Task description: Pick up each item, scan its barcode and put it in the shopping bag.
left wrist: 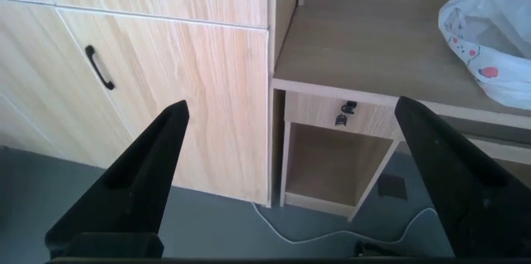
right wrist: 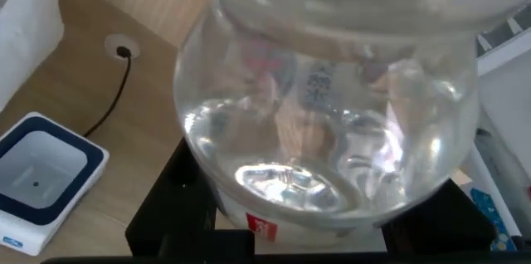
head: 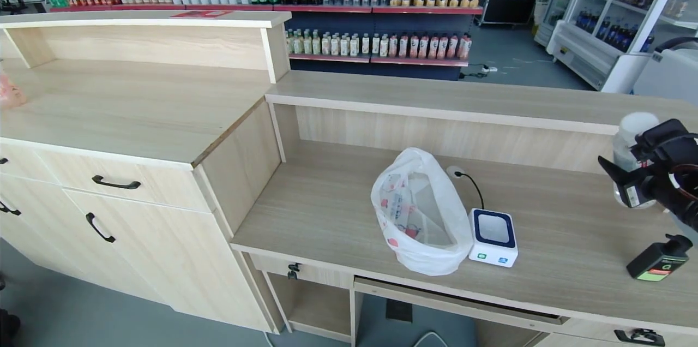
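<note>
Off the surface's point(head: 327, 210) front left corner, I had the left gripper point(left wrist: 292, 108) released, fingers spread wide, above the floor beside the cabinet doors point(left wrist: 166, 90). Around the middle of the surface, toward its front edge, the white shopping bag point(head: 420, 216) stood open. A white scanner point(head: 493, 237) with a dark-framed window sat against the bag's right side, its black cable point(head: 473, 186) running to the back edge. Near the right edge, my right gripper point(head: 627, 183) was clenched on a clear bottle point(head: 632, 139), held above the surface. Below it, by the front right corner, lay a small black item point(head: 657, 262) with a green label.
</note>
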Robot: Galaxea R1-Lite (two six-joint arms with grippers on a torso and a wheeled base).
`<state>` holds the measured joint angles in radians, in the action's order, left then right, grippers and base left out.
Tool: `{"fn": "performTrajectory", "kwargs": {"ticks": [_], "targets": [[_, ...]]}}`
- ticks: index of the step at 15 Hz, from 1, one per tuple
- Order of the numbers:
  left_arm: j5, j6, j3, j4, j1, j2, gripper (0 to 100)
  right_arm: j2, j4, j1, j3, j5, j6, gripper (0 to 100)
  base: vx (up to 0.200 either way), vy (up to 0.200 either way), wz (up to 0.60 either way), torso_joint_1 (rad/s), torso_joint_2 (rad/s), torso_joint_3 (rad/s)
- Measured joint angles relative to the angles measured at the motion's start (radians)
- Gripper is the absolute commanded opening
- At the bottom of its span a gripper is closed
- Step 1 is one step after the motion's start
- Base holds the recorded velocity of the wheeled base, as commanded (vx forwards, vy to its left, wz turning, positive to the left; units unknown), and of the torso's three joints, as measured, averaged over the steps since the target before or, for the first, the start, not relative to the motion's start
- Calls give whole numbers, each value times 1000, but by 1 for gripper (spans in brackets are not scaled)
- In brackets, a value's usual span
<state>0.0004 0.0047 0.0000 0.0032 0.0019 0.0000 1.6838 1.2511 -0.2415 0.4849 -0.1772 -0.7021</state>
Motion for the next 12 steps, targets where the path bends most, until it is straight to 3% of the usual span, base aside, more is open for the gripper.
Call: {"fn": "performTrajectory", "kwargs": {"ticks": [2,7,12], "targets": [[0,0,0,0,-1,0,100,97,94,-3,14,-99,-21,0,0,0,0,0,0,0],[0,0,0,0,-1,0,100,258,115,-26,81,-331,-50,0,0,0,0,0,0,0],[0,0,0,0,0,0,100,371,188,-25,147,-460,-56,0,0,0,0,0,0,0]]}}
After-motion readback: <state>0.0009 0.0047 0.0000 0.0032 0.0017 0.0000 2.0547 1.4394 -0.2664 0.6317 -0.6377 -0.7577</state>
